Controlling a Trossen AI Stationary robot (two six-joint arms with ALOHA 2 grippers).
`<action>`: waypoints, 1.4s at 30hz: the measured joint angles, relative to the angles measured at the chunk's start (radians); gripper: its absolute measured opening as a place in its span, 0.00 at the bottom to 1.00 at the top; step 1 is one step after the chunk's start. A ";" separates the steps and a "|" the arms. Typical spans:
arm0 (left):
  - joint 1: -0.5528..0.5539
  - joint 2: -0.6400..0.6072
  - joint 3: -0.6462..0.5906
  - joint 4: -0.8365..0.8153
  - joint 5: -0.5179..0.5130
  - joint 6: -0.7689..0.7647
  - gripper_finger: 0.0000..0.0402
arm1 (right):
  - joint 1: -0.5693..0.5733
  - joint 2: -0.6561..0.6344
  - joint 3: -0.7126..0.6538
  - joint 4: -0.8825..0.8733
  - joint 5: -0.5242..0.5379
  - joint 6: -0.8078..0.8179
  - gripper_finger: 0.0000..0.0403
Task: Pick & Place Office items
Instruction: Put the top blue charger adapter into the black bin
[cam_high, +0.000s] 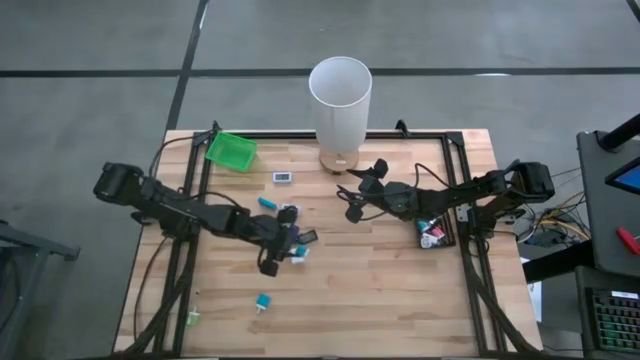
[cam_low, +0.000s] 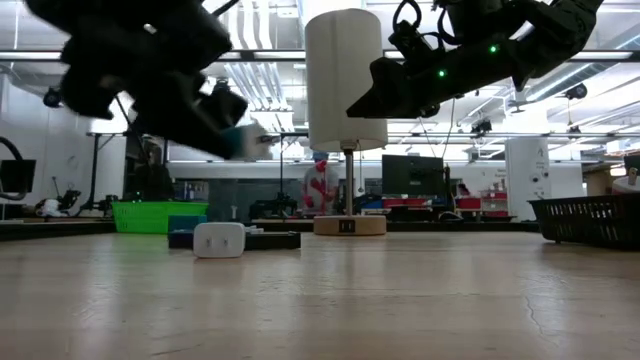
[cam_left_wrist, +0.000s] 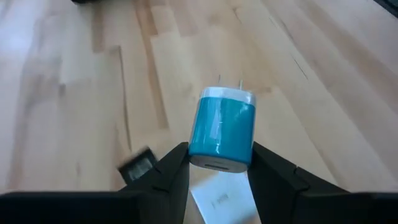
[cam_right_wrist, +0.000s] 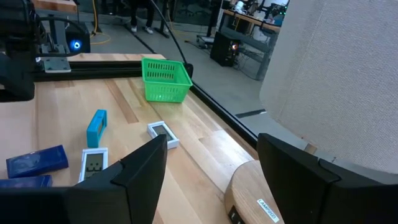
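Teal item: a teal plug adapter (cam_left_wrist: 222, 134) with a white end and two metal prongs, pinched between the fingers of the left gripper (cam_left_wrist: 217, 177) and lifted clear of the tabletop (cam_high: 400, 280), near its middle.
Grip: left gripper clenched on the lower end of the adapter only; most of the body stands out beyond the fingertips.
Risk, slip: smooth, rounded plastic held at one end could twist or drop during a fast swing or a knock.
Below it: a white flat piece (cam_left_wrist: 219, 198) and a small dark piece (cam_left_wrist: 138, 165) lie directly under; a fall would scatter them.
Loose items: blue rectangles (cam_right_wrist: 36, 159), a teal bit (cam_right_wrist: 96, 127), and small white blocks with screens (cam_right_wrist: 163, 134), all spread on the wood, some close together.
Green basket: (cam_high: 231, 150) at the far left corner, a likely drop spot; a short release would land on its rim.
Right gripper: (cam_right_wrist: 211, 168) fingers parted, empty, hovering beside the tall white cylinder (cam_high: 340, 100) on its wooden base.
Risk, collision: the cylinder could be tipped by the right arm; both arms work near the centre and could cross.
Black basket: (cam_high: 436, 234) at the right edge, already holding pieces.
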 joint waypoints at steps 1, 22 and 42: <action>0.008 0.012 0.022 -0.002 0.000 0.001 0.35 | 0.000 0.000 0.000 0.000 0.000 0.000 0.61; 0.168 0.390 0.332 0.018 0.068 -0.058 0.36 | 0.000 0.000 0.000 0.000 0.000 0.000 0.61; 0.186 0.558 0.376 0.125 0.048 -0.212 0.36 | 0.000 0.000 0.000 0.000 0.000 0.000 0.62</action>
